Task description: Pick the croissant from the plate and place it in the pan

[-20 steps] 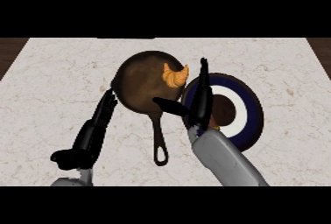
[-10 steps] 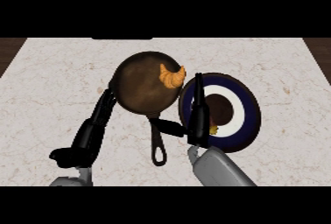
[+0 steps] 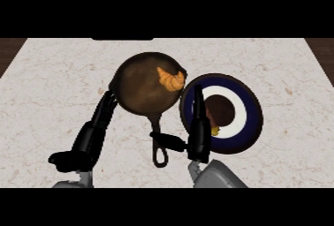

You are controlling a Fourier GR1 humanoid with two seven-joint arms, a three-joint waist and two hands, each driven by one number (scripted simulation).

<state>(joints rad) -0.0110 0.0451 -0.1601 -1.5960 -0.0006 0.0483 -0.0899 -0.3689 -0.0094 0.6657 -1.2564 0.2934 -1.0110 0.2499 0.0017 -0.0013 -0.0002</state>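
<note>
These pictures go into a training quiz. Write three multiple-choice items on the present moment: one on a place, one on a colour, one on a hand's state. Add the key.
1. Where in the pan does the croissant lie?
A) on the handle
B) by the right rim
C) by the left rim

2. What colour is the outer band of the plate?
A) dark blue
B) red
C) green

3. How is the right hand?
A) curled round the croissant
B) open, fingers straight
C) shut in a fist

Key:
1 B: the croissant sits inside the pan, close to the rim on the plate's side.
2 A: the plate's rim is dark blue, around a white ring and a brown middle.
3 B: the right hand's fingers point straight up over the plate's left edge and hold nothing.
</note>
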